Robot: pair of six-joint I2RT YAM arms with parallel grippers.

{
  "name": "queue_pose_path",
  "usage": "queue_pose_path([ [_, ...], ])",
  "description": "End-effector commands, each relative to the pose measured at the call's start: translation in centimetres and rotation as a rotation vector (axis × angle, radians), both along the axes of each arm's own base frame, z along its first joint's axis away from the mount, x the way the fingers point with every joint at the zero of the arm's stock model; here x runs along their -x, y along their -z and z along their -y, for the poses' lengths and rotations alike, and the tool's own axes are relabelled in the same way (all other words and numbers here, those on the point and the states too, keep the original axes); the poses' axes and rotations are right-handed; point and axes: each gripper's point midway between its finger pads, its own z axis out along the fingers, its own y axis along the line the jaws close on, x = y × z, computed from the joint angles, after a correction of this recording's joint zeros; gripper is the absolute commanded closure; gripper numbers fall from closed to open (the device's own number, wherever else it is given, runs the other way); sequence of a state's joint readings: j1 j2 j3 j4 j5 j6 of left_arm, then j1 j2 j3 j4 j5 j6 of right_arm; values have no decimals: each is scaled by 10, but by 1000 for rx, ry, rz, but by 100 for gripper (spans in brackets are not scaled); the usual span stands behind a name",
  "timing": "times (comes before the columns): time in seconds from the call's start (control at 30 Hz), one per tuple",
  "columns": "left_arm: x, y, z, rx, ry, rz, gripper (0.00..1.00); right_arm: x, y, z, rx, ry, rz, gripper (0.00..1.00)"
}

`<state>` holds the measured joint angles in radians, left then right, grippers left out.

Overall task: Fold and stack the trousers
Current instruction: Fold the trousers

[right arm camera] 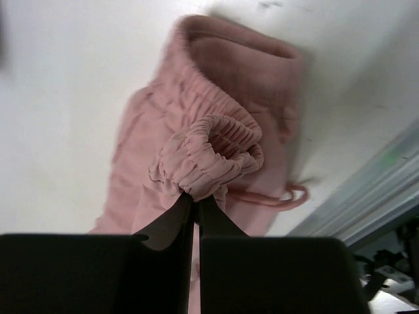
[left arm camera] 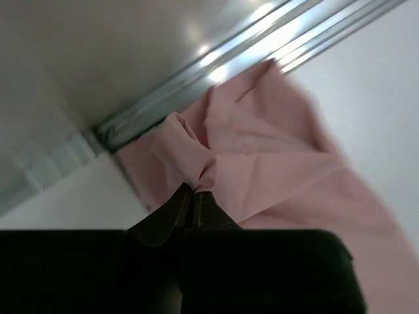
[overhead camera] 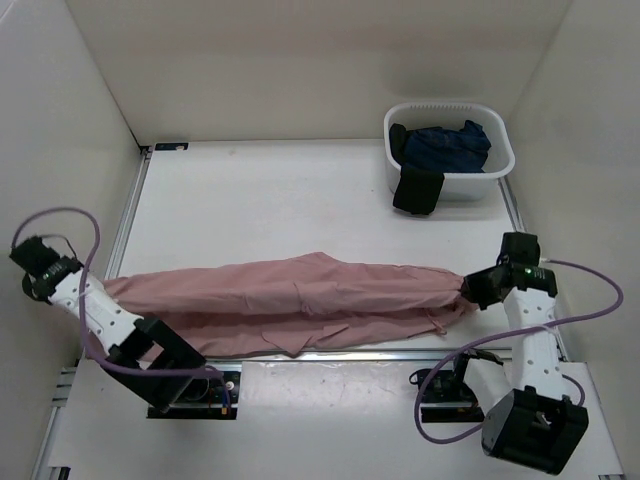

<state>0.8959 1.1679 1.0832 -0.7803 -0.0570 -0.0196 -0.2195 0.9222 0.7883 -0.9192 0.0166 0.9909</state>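
The dusty-pink trousers lie stretched out left to right across the near part of the table. My left gripper is shut on the leg end at the far left; in the left wrist view the pink fabric bunches at my closed fingertips. My right gripper is shut on the gathered elastic waistband at the right end, and its fingertips pinch the band. The drawstring loops out below the waist.
A white basket at the back right holds a dark navy garment, and a black garment hangs over its front rim. Metal rails run along the table's left and near edges. White walls enclose the table.
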Motion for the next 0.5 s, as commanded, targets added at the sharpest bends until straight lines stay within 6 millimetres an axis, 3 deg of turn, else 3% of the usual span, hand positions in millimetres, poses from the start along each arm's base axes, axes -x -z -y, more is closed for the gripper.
queue_pose_path([
  [0.0,58,51,-34,-35,-220,-137,86,24,34,24,110,74,-107,100],
  [0.1,80,99,-19,96,-249,-194,86,40,59,22,105,74,-181,100],
  [0.2,87,120,-5,158,-242,-214,86,49,69,26,114,87,-231,98],
  [0.33,89,123,3,164,-236,-209,80,57,67,35,157,122,-260,80],
  [0.43,92,124,6,156,-242,-213,67,55,49,50,217,172,-217,50],
  [0.47,92,124,6,156,-242,-213,57,56,46,53,225,185,-218,38],
])
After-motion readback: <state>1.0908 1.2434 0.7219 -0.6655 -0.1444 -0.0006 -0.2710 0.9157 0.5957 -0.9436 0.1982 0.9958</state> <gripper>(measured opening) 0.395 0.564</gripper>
